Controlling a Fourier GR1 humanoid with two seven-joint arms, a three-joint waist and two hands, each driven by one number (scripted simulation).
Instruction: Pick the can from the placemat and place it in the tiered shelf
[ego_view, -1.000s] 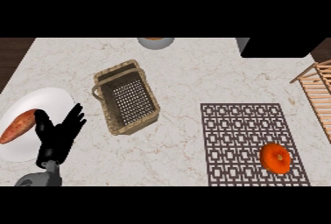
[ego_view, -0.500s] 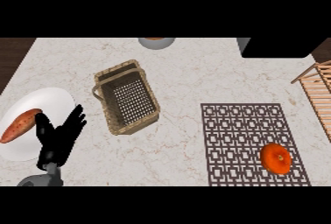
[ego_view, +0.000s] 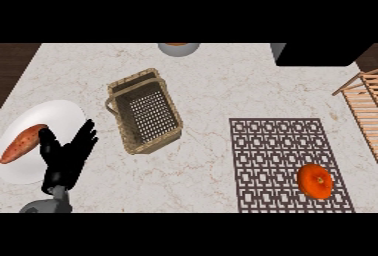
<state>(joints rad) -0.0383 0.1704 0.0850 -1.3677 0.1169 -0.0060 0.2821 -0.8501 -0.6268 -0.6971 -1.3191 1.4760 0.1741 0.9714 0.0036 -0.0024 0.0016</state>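
The can (ego_view: 314, 181) lies on the mat (ego_view: 286, 162), near the mat's lower right corner. It is orange and round from above, with a small dark spot in the middle. The mat is dark with a pattern of little squares, and it lies flat on the pale stone counter (ego_view: 221, 85). The shelf (ego_view: 363, 107) is made of light wood slats and shows at the right edge, above and to the right of the mat, apart from the can. Only part of it can be seen. In the middle of the counter sits a woven basket (ego_view: 145, 111), turned at a slant, with a mesh bottom and nothing seen inside. It is well apart from the mat. At the left is a white plate (ego_view: 63, 117) with a long orange sweet potato (ego_view: 23, 144) lying on it. The left hand (ego_view: 68, 157) is at the lower left, with its fingers straight and spread out, pointing up. It holds nothing. It shows just over the right side of the plate, beside the sweet potato, far from the can. The right hand cannot be seen. At the top edge there is a small grey bowl (ego_view: 179, 49) with something orange in it, mostly cut off. A big black box (ego_view: 317, 54) sits at the top right corner, above the shelf.
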